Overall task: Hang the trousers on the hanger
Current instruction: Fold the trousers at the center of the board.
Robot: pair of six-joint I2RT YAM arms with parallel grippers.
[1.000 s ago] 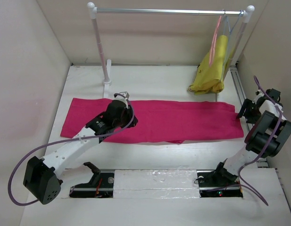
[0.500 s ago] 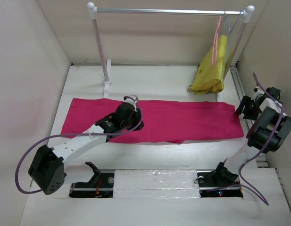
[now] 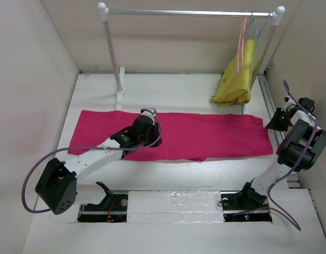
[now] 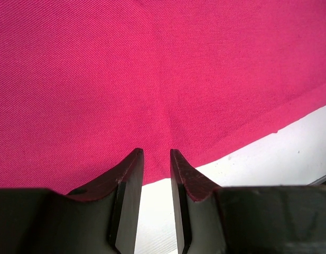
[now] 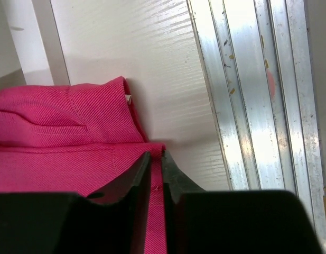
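The trousers (image 3: 205,135) are lying flat on the white table (image 3: 168,90), stretching left to right between the two arms. The left gripper (image 3: 143,128) is hovering above their near edge, left of centre; from its wrist camera the fingers (image 4: 130,180) are standing close together with only a narrow slit, and a crease in the cloth is running into that slit. The right gripper (image 5: 155,156) is nipping the hem at the right-hand end of the trousers, jaws almost together, beside the metal track (image 5: 252,95). The hanger (image 3: 240,45) is hanging on the rail (image 3: 189,12) at the far right (next to a yellow garment (image 3: 236,79)), well apart from the trousers
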